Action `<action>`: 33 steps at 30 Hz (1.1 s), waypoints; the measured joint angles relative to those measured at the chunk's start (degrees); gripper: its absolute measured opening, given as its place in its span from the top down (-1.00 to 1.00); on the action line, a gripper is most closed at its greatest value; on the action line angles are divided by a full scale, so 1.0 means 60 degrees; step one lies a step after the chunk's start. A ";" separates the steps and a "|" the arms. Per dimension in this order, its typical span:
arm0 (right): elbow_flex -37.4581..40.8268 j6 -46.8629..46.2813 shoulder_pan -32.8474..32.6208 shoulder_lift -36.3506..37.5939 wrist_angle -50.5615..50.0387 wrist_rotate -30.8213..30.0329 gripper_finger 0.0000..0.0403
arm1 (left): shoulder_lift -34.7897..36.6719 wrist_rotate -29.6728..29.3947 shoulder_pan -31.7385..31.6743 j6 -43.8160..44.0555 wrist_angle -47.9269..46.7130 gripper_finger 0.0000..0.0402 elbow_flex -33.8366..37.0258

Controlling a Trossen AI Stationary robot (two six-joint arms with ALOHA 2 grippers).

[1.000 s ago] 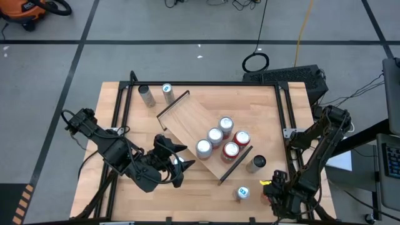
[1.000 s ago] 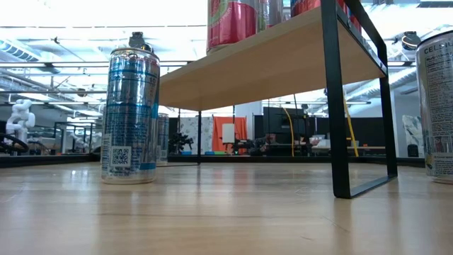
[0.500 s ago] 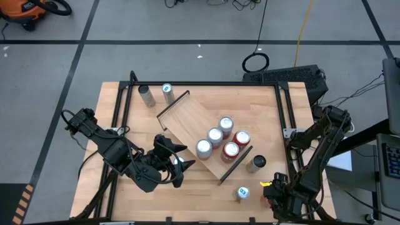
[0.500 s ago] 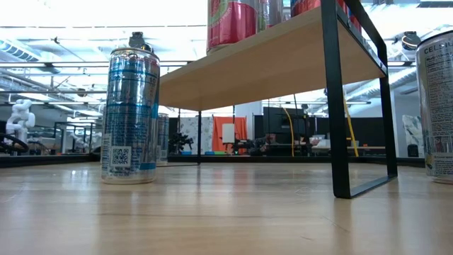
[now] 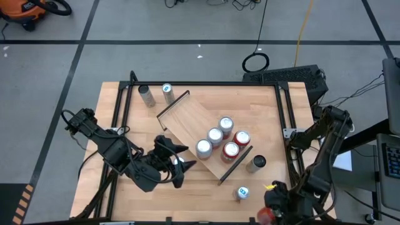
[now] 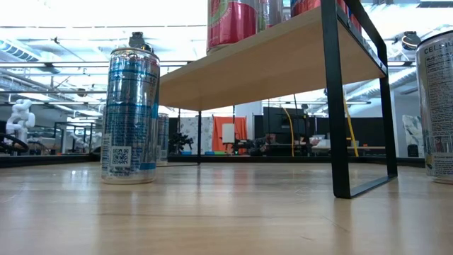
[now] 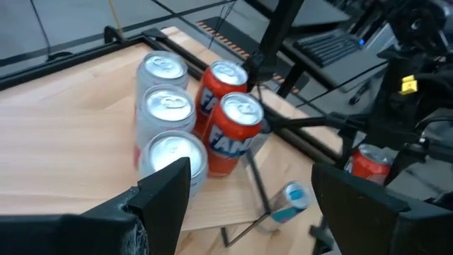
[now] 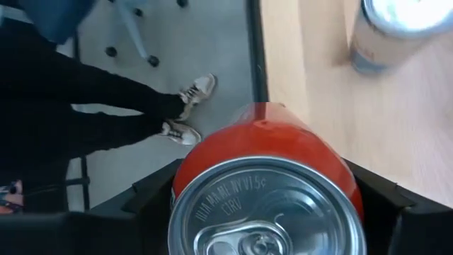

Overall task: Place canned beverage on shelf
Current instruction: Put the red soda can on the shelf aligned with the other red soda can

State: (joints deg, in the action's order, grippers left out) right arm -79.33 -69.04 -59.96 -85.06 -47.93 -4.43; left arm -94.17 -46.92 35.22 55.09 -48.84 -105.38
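The right gripper [image 8: 265, 195] has its fingers [image 8: 159, 191] pinched on either side of a red can [image 8: 267, 185], top rim facing the wrist camera, and in the high view that gripper [image 5: 275, 209] hangs off the near right corner of the bench [image 5: 262, 106] with the red can [image 5: 266, 214] just showing at the picture's bottom edge. To do this step well, I judge the can should be kept upright and carried up and over the black rail [image 5: 235, 164] at the shelf's near end, then set on bare board beside the five cans [image 5: 220, 141] already grouped there, low enough before release that it does not topple into them. The shelf [image 5: 190, 119] lies at a slant across the middle of the bench, with its far half bare. The blue-and-silver can [image 5: 242, 193] and a grey can [image 5: 256, 163] stand on the bench between the right gripper and the shelf, so the path should pass above them. The left gripper [image 5: 177, 164] waits near the shelf's left edge, fingers [image 7: 166, 185] spread and holding nothing. Two more cans [image 5: 156, 94] stand at the far left corner. Against the frame a second ago, the right gripper has drawn nearer the bench's front edge and the red can has come into sight in it; the shelf, its cans and the left arm have not moved
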 joint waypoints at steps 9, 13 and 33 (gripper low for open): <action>-0.1093 0.1852 0.0891 0.0007 -0.0156 -0.0036 -0.38 | 0.0000 0.0769 0.0000 -0.1108 0.1954 -0.46 0.0000; -0.1558 0.2829 0.1360 0.0007 -0.0144 -0.0040 -0.38 | 0.0000 0.1231 0.0028 -0.1471 0.2555 -0.46 0.0000; -0.3474 0.8861 0.3133 0.0011 0.0642 -0.1679 -0.38 | 0.0000 0.2690 0.0029 -0.1764 0.2922 -0.46 0.0000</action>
State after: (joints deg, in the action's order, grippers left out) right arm -100.17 -15.88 -41.16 -84.99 -44.08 -14.50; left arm -94.17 -30.78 35.40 44.51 -31.31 -105.38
